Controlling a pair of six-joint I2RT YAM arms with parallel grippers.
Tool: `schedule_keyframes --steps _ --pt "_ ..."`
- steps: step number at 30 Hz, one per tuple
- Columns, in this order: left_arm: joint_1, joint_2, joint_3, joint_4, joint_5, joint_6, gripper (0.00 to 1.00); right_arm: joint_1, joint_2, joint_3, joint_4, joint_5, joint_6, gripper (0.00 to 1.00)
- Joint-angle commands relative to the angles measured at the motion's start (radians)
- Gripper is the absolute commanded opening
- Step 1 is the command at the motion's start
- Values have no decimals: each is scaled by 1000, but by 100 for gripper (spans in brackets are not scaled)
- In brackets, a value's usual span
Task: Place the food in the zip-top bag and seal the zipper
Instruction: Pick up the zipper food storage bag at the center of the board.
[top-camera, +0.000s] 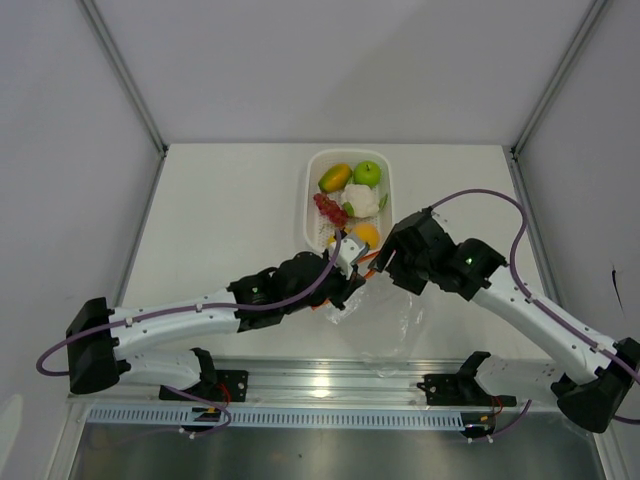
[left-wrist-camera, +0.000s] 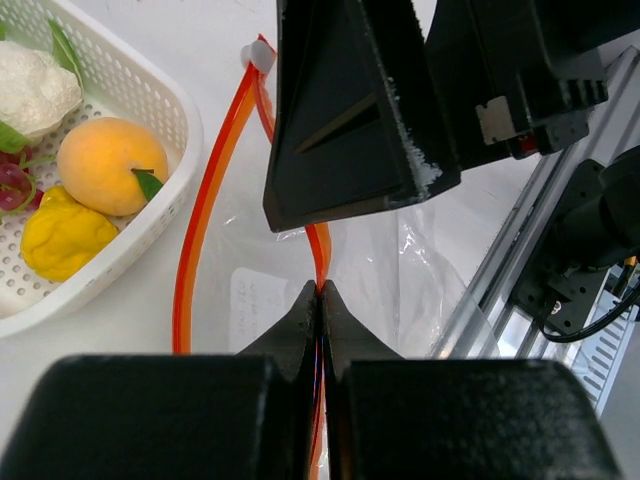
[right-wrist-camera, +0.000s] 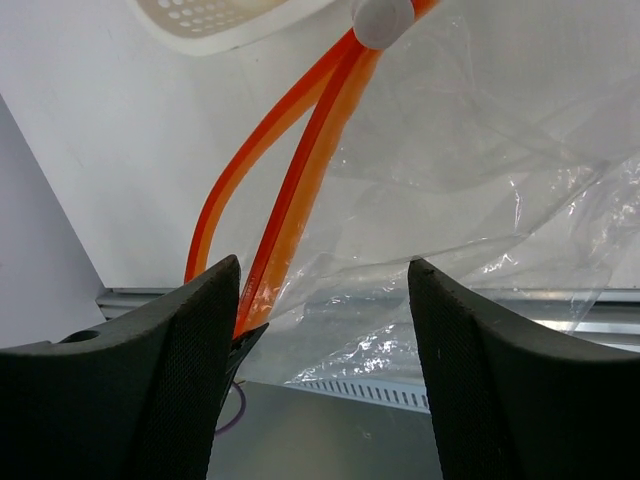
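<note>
Pinching zipper (left-wrist-camera: 205, 190) in left jaws | right jaws open around bag (right-wrist-camera: 480, 150)

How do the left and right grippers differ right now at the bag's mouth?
The left gripper is shut, pinching one side of the zipper; the right gripper stands open, gripping nothing. The left one's fingertips meet on the orange strip, while the right one's stand apart with clear bag film between, the strip by one finger. Both sit at the bag's mouth, beside the basket.
</note>
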Motion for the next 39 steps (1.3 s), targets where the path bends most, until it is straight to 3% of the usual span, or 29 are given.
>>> schedule_keyframes --steps 1,22,28,32,35,39 --pt "-12 -26 11 68 -32 38 1 -6 5 1 24 1 17 71" --pt "-47 22 3 80 -102 123 0 -19 72 95 -38 -48 17 70" --pt "-47 9 11 84 -95 121 0 -11 40 0 8 -95 46 51" --pt "-47 2 8 84 -88 121 1 -14 39 7 7 -77 41 31" --pt "-49 -11 0 89 -68 120 0 -22 45 22 4 -68 26 27" --pt "-47 -29 -14 94 7 115 2 -35 57 50 14 -68 0 4"
